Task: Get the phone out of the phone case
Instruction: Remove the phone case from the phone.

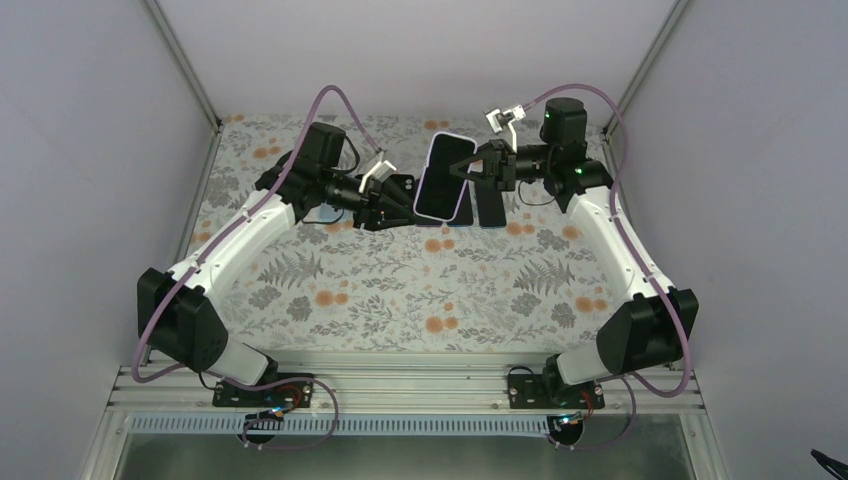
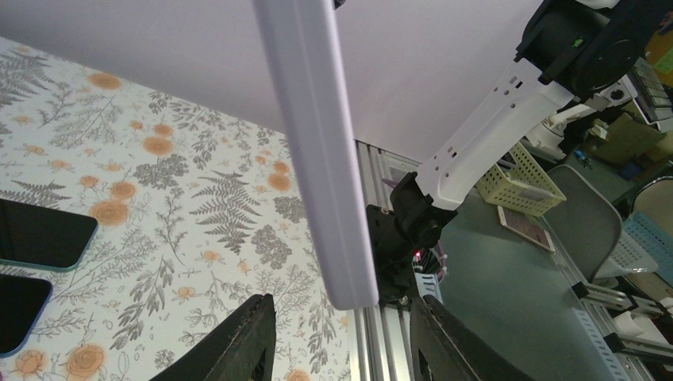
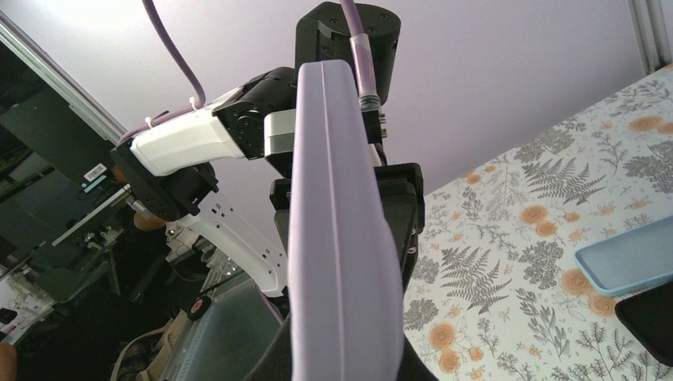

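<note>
Right end effector (image 1: 472, 166): gripping phone case (image 3: 337, 238)
Left end effector (image 2: 341, 317): open, astride it
Risk: pinch off-centre — you may drop the phone (image 1: 443, 172)

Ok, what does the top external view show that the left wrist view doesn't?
Only top external: the cased phone face-on with its dark screen, the right gripper clamped on its edge, and both arms whole. Only left wrist: the yellow basket and grey chair beyond the table, and the left gripper with its fingers apart either side of the lilac case. Both: the cased phone, the floral cloth and spare phones lying on it.
</note>
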### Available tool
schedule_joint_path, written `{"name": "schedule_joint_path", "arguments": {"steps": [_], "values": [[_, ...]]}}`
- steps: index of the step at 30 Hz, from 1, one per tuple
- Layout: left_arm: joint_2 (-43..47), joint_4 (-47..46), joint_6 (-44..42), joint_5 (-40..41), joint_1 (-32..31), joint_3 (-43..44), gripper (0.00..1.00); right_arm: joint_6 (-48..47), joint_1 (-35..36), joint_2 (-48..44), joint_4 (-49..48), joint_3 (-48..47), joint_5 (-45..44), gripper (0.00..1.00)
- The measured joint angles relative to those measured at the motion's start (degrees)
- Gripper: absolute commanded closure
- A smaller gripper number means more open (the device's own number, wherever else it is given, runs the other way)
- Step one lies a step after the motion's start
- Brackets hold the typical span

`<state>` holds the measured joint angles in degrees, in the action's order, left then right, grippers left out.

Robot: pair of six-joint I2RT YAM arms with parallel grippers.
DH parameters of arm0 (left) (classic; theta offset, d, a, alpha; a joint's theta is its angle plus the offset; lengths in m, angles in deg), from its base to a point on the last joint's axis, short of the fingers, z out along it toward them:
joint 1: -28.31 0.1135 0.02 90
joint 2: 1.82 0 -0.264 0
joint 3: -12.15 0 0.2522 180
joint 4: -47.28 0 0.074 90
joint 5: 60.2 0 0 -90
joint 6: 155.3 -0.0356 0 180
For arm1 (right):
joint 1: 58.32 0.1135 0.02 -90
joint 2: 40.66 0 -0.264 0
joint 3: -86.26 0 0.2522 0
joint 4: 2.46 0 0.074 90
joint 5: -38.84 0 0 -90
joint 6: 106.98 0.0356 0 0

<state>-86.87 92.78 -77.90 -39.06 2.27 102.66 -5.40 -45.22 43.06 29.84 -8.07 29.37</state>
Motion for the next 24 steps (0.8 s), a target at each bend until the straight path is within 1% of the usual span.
{"name": "schedule_joint_path", "arguments": {"steps": [5,13,16,24], "values": [[0.0,0.0,0.0,-0.6,0.0,0.3,0.58,-0.4,0.0,0.0,0.5,0.4,-0.4,0.96],[-0.1,-0.3,0.3,0.0,0.0,0.3,0.68,-0.6,0.0,0.0,0.6,0.6,-0.3,0.96],[-0.2,-0.5,0.6,1.3,0.0,0.3,0.74,-0.5,0.0,0.0,0.6,0.6,0.0,0.96],[-0.5,-1.3,1.6,3.4,-0.1,0.3,0.81,0.7,-0.5,0.0,-2.3,1.8,-0.1,0.96]]}}
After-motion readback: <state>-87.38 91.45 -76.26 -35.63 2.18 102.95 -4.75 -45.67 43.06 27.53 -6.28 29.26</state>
